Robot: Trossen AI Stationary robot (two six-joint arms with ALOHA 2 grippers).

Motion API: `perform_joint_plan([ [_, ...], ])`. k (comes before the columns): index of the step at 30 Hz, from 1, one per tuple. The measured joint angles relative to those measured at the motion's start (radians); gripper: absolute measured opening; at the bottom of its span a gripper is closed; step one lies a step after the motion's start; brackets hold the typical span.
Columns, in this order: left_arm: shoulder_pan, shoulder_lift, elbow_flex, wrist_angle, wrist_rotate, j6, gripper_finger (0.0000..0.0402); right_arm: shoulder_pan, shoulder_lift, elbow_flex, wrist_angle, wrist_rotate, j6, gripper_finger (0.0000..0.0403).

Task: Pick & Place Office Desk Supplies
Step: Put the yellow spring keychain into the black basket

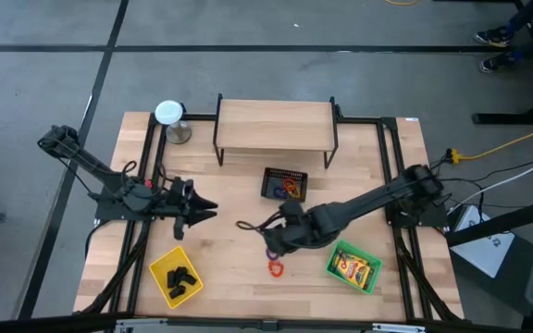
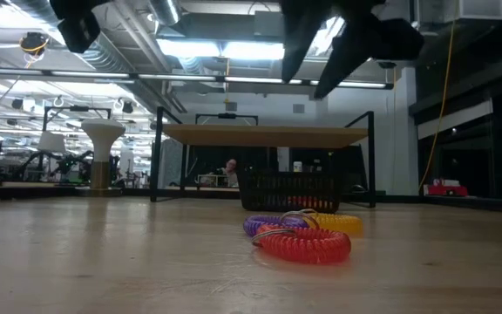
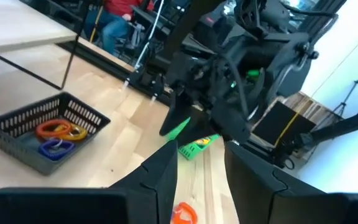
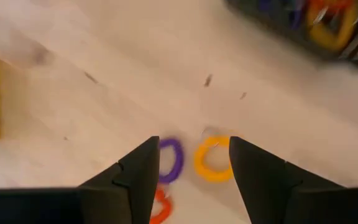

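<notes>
A light wooden table [image 1: 248, 236] stands on a grey concrete floor [image 1: 248, 37] crossed by dark seams, the longest running from 9 o'clock to 3 o'clock above the tabletop. A yellow cable [image 1: 507, 145] trails across the floor at 3 o'clock. At table height, the room beyond is an open workshop: fluorescent ceiling lights [image 2: 207, 48] glow at 12 o'clock among exposed ducts and pipes, lamps and benches crowd the 9 o'clock side, and a seated person [image 2: 230, 173] shows in the distance near the centre.
</notes>
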Motion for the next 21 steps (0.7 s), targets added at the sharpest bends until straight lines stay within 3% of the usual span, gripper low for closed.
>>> perform_joint_plan([
  [6, 0.000, 0.002, 0.000, 0.001, 0.041, -0.016, 0.0127, -0.014, 0.093, 0.021, -0.041, -0.121, 0.098, 0.0195],
  [21, 0.000, 0.003, 0.000, 0.001, 0.060, -0.019, 0.0127, -0.011, 0.188, 0.021, -0.064, -0.165, 0.145, 0.0185],
])
